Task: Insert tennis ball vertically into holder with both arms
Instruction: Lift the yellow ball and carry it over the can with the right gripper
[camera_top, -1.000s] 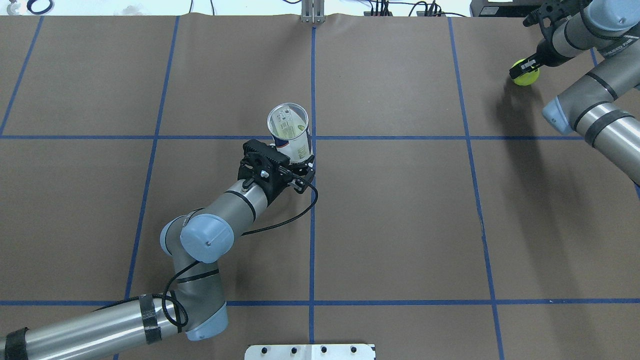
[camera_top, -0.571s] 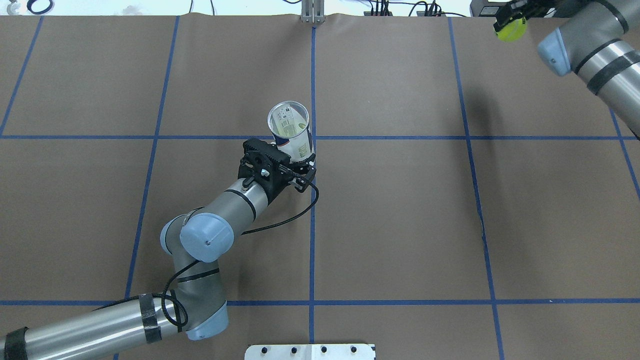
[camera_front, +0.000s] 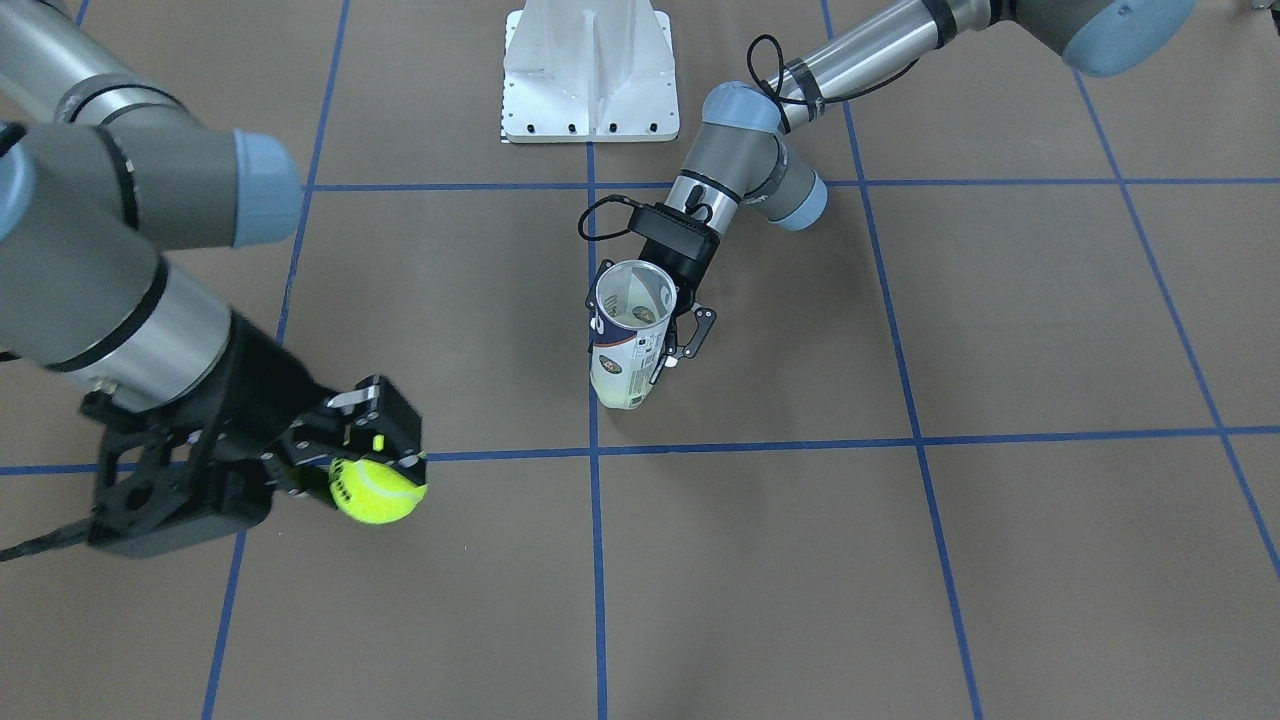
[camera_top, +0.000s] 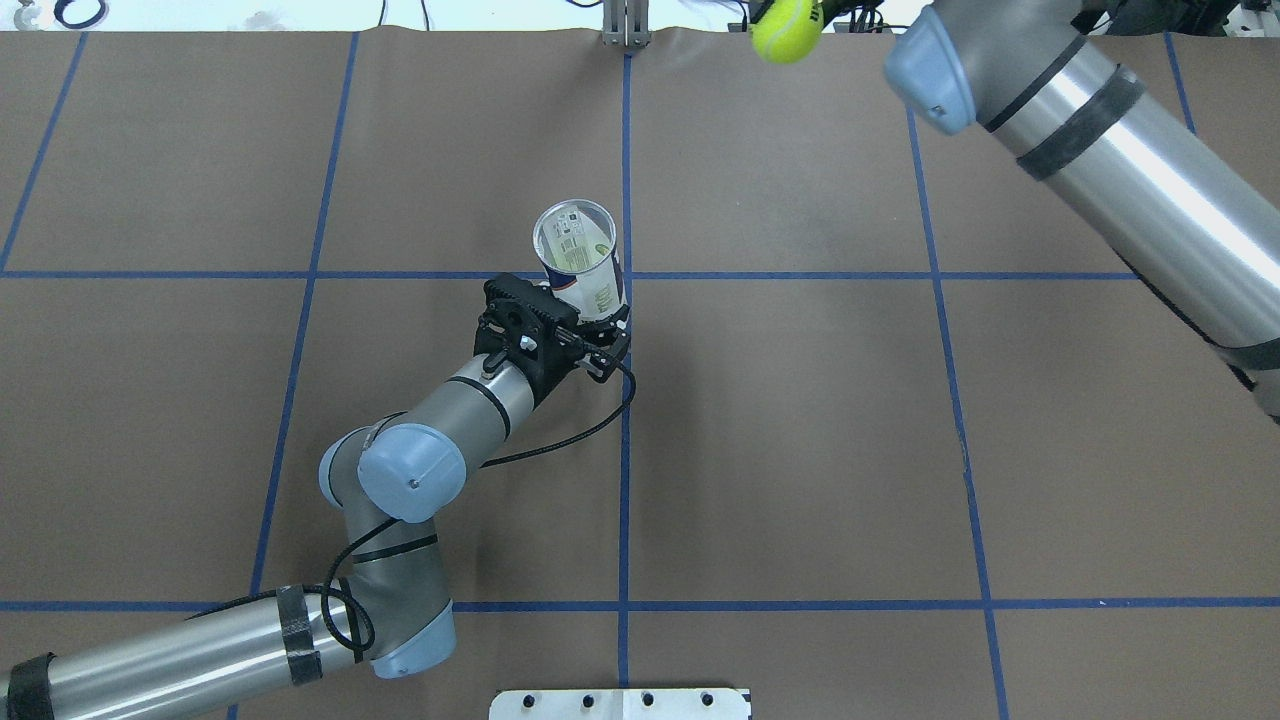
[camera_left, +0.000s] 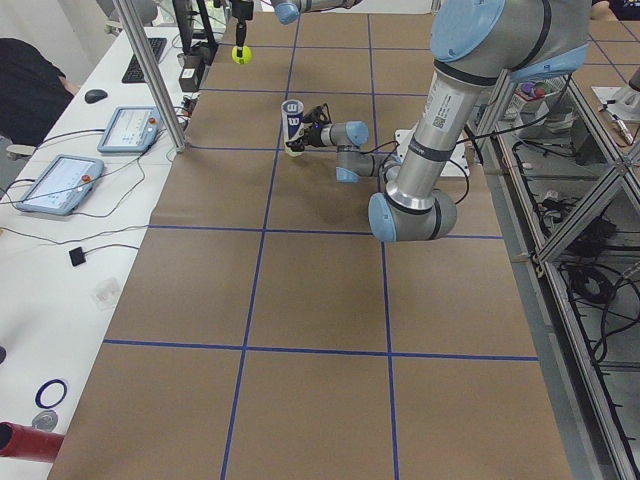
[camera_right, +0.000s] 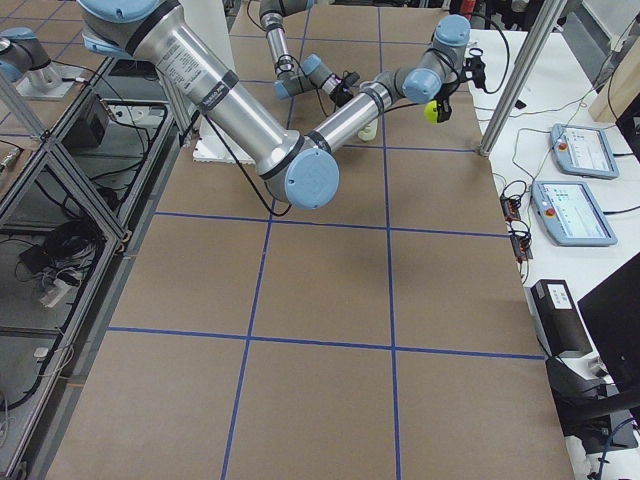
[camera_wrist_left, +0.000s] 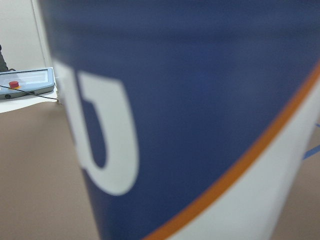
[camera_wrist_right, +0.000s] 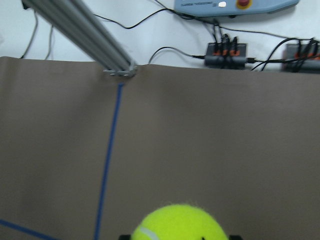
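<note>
Where the exterior front-facing view shows its lower left, the right gripper (camera_front: 378, 478) is closed around the tennis ball (camera_front: 380, 495); at centre the left gripper (camera_front: 660, 350) is clamped on the upright holder (camera_front: 625, 340), open mouth up. Overhead, the ball is at the top edge, right of centre, and the holder mid-frame. Left wrist: the holder fills the frame, blurred. Right wrist: ball at bottom centre.

silver-grey arms (camera_top: 1150, 190), light-blue joint caps (camera_top: 412, 485), black bands (camera_top: 1080, 125), looped black cable (camera_top: 565, 443)
</note>
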